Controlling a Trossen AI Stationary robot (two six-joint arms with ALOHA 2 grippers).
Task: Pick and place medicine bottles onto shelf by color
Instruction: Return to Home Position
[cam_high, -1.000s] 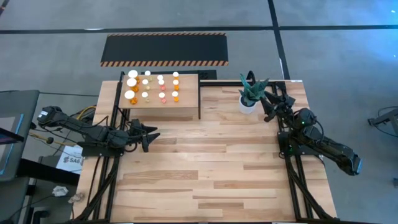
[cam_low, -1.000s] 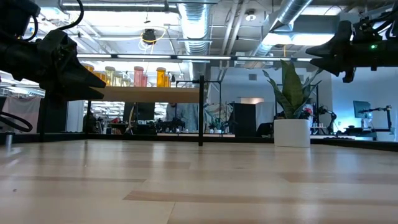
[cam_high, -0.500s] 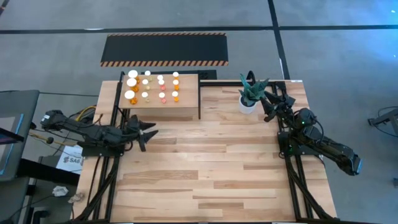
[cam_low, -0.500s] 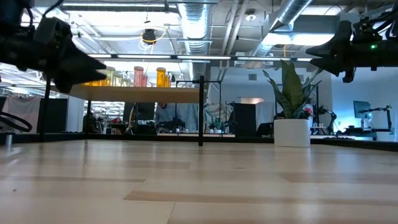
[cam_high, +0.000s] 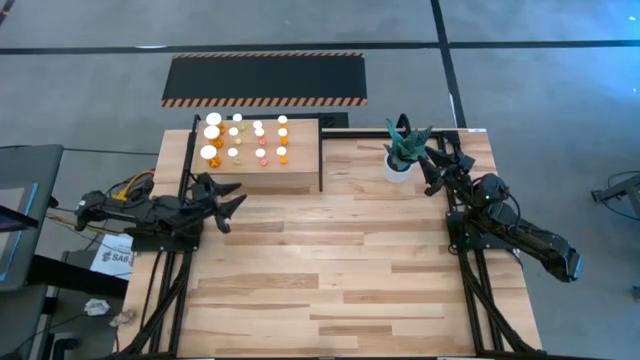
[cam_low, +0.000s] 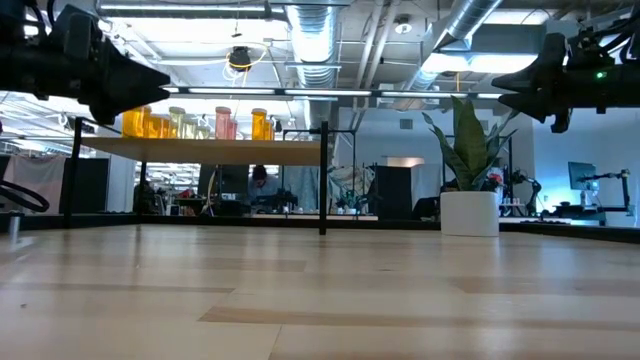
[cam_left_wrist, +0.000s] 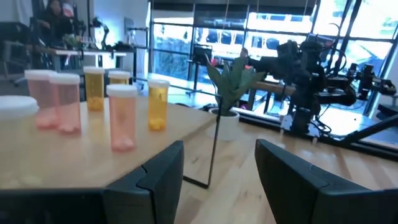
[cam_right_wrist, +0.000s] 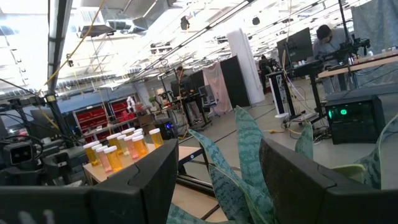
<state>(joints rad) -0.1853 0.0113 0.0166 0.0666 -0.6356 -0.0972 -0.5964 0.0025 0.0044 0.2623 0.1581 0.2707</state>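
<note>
The bottles (cam_high: 247, 140) stand in rows on the shelf (cam_high: 290, 176) at the table's (cam_high: 330, 270) far left corner. The left gripper (cam_high: 232, 208) hovers just in front of the shelf, fingers spread, holding nothing. The right gripper (cam_high: 432, 168) hangs beside the potted plant (cam_high: 404, 150), also parted and empty.

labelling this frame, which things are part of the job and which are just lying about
Job: white-capped orange, yellow and pink medicine bottles; light-wood box shelf under them; left hand and right hand, open, off to each side.
Lying about: green plant in white pot; black orange-striped mat.
</note>
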